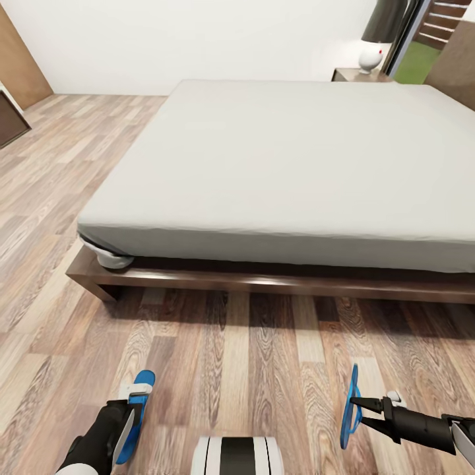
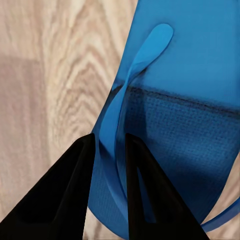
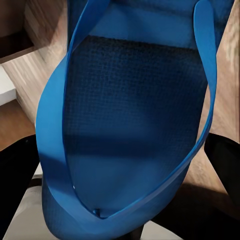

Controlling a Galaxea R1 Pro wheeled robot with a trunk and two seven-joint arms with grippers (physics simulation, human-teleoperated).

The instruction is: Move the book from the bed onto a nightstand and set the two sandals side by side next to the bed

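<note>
Two bright-blue sandals are held just above the wood floor in front of the bed [image 1: 310, 165]. My left gripper [image 1: 132, 404] is shut on one sandal [image 1: 140, 389]; in the left wrist view its black fingers [image 2: 75, 170] pinch that sandal's thin strap [image 2: 131, 80]. My right gripper [image 1: 357, 406] is shut on the other sandal [image 1: 349, 422], which stands on its edge. In the right wrist view this sandal [image 3: 135, 115] sits between the dark fingers [image 3: 17, 175]. A nightstand [image 1: 353, 74] stands beyond the far corner of the bed. The book is out of view.
The bed's dark wooden frame [image 1: 264, 280] juts out low over the floor ahead of me. A white lamp [image 1: 371, 58] stands on the nightstand. Brown plank floor [image 1: 59, 198] stretches left of the bed. A dark cabinet [image 1: 10, 119] is at the far left.
</note>
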